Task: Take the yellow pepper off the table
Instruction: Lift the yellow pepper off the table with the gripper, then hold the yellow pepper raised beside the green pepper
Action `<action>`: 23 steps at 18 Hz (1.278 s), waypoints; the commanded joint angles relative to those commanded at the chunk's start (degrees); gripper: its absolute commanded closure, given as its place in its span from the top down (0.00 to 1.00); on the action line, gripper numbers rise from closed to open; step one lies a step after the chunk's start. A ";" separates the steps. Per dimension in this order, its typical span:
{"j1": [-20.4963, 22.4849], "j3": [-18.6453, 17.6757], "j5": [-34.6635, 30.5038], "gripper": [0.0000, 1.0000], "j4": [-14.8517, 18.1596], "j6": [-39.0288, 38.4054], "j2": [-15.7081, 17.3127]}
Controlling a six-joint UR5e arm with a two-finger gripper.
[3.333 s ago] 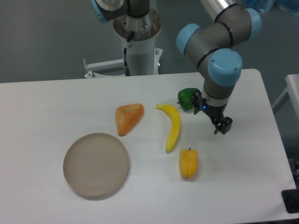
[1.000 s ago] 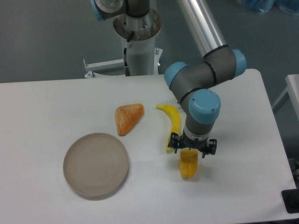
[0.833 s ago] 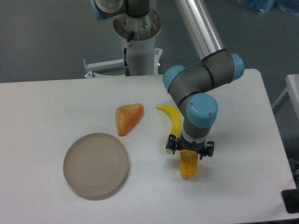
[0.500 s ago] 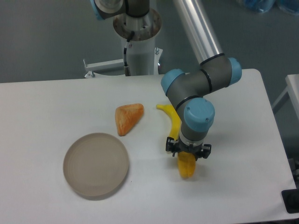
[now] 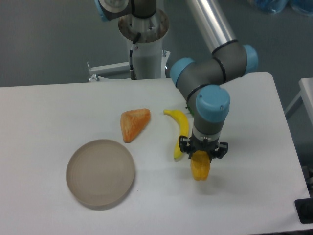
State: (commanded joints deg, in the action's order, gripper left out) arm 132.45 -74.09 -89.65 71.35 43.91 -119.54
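The gripper [image 5: 201, 155], fingers clamped on the yellow pepper [image 5: 200, 168], has raised it slightly off the table [image 5: 254, 161] since a moment earlier.

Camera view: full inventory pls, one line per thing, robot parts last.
pepper: 1, yellow-orange, front right of the table, top end between the gripper fingers
banana: 1, yellow, centre right, just left of the gripper
wedge: 1, orange, triangular, centre of the table, left of the banana
plate: 1, grey-brown, round, front left
green thing: 1, only a sliver shows behind the arm; cannot tell what it is
table: 1, white, rounded corners
pedestal: 1, white, behind the table
arm: 1, grey with blue joint caps, reaching down over the right side
gripper: 1, black, closed on the pepper
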 joint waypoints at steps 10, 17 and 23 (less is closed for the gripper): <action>4.48 0.00 0.00 0.26 5.55 36.04 3.43; 5.28 0.27 -0.26 0.26 7.75 46.87 3.35; 5.28 0.09 -0.26 0.27 7.66 49.86 3.26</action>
State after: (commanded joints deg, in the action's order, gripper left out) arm 137.72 -74.00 -89.91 79.01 93.78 -116.28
